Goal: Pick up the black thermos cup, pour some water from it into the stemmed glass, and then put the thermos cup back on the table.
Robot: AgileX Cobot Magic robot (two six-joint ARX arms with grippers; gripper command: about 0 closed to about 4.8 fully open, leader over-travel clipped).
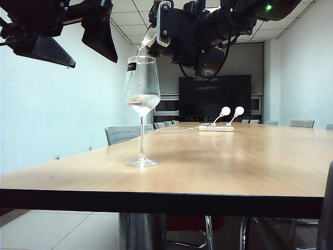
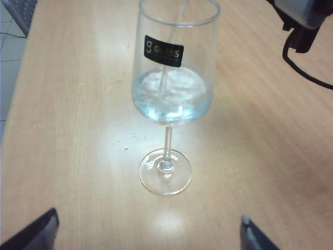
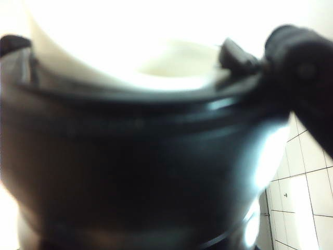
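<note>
The tall clear stemmed glass (image 1: pixel 142 104) with its thin stem, round foot and small black label stands upright on the long light wood-grain table (image 1: pixel 218 166), near the dark front edge, its bowl partly filled with water. Above and to the right of the glass's rim, the right arm reaches in from the upper right of the exterior view, its wrist rolled over so that the right gripper (image 1: pixel 171 31) holds the matte black thermos cup (image 3: pixel 145 156) tipped toward the glass, the whitish spout (image 1: pixel 148 37) just above the rim. A thin stream of water (image 2: pixel 169 57) falls into the bowl (the left wrist view shows it as a pale line running down to the water's surface). In the right wrist view the dark flask body fills nearly the whole picture, so the fingers themselves are hidden, yet the flask is carried clear of the table in that gripper's clasp. Above and to the left of the glass, the left gripper (image 2: pixel 148 234) hangs in the air, pointing mostly level, tilted a little down, toward the glass, its two dark fingertips (image 2: pixel 36 234) spread wide apart with nothing between them.
</note>
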